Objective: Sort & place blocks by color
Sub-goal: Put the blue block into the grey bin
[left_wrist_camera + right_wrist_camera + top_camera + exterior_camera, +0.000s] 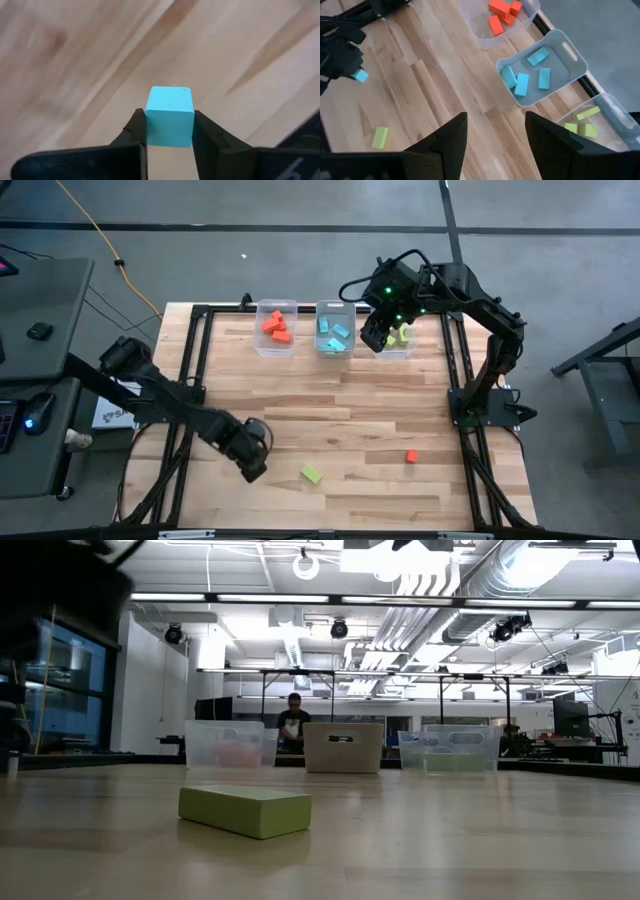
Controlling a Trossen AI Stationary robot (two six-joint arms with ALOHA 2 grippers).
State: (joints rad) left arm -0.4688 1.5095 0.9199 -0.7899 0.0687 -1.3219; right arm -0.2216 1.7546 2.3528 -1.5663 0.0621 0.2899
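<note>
A: Blocks, from above: the left gripper (254,467) sits low on the table, a green block (312,474) just beside it; the right gripper (374,340) hovers over the green bin (404,350).

B: Left wrist view?

A: Its fingers pinch a blue cube (169,116). The right claw is open and empty. Next comes carrying the cube, I'd judge, to the blue bin (570,52).

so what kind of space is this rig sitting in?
Looks like a robotics lab or workshop, not a home. The low view shows an open ceiling with exposed ducts and strip lights, and a person at benches beyond the wooden table. The high view shows bare concrete floor around it.
</note>
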